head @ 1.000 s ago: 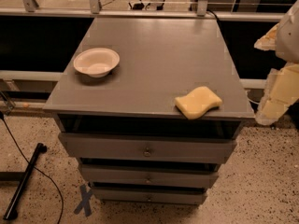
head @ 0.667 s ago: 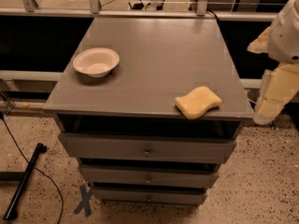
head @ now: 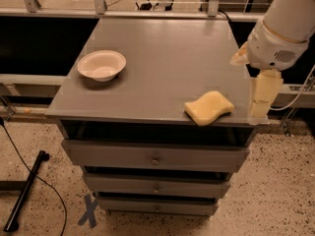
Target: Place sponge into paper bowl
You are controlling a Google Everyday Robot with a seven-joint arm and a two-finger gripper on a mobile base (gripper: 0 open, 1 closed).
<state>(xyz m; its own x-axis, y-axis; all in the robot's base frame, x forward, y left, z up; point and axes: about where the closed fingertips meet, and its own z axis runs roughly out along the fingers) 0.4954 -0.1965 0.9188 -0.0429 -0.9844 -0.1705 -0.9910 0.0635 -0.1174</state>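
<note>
While the grey flat-topped desk [head: 172, 53] is taking up most of the view, its three grey drawers [head: 155, 157] are sitting stacked below the top, the upper ones showing a small knob each. At the right, the bulky white robot arm [head: 290, 23] is reaching down over the desk's right edge. Its two-finger tool [head: 250, 86] with yellowish foam pads is hovering there. One pad [head: 266, 95] is pointing downward beside the near right corner while the other [head: 239, 57] is poking out leftward higher up, so the tool is standing apart and gripping nothing. The small round white paper bowl [head: 101, 65] is resting upright on the left part of the desk, near its left edge. The pale yellow, wavy-edged foam sponge [head: 209, 107] is lying flat at the front right of the desk, close to the front edge. It is sitting well apart from the paper bowl, and near the lower pad without touching it. On the speckled floor [head: 44, 132], a thin black pole [head: 24, 191] is lying at the lower left, and a blue X mark [head: 88, 210] is showing near it.
</note>
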